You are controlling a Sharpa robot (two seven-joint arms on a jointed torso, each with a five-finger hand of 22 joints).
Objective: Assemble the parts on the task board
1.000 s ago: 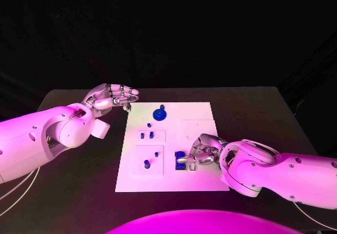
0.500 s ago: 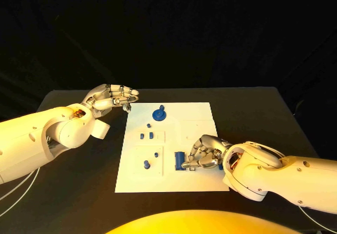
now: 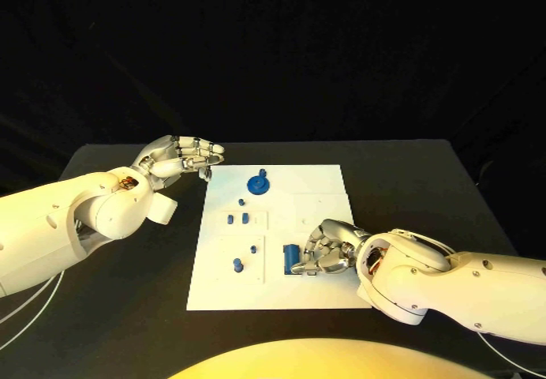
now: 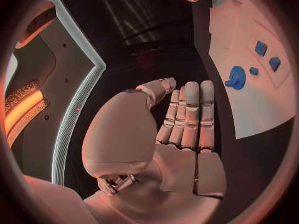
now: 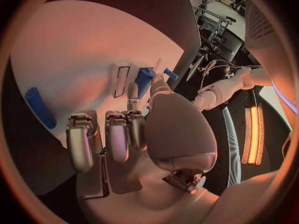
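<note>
The white task board (image 3: 324,185) lies mid-table, also seen in my left wrist view (image 4: 239,30) and right wrist view (image 5: 74,50). My right hand (image 3: 324,253) rests over its near right part. In the right wrist view a blue cylinder shows between the thumb and a finger, lying on the board, not pinched. An upright blue block (image 3: 293,259) lies just left of that hand. A blue gear (image 3: 259,185) (image 4: 236,77) sits near the far edge. Small blue pieces (image 3: 237,218) dot the left column. My left hand (image 3: 182,158) hovers off the board's far left corner, fingers curled, holding nothing.
Bare black table (image 3: 432,181) surrounds the board on every side. Two more small blue pieces (image 3: 238,266) stand in the near left panel. My left forearm (image 3: 80,221) lies across the table's left side.
My right hand has edged slightly toward the near edge of the board. The left hand has not moved.
</note>
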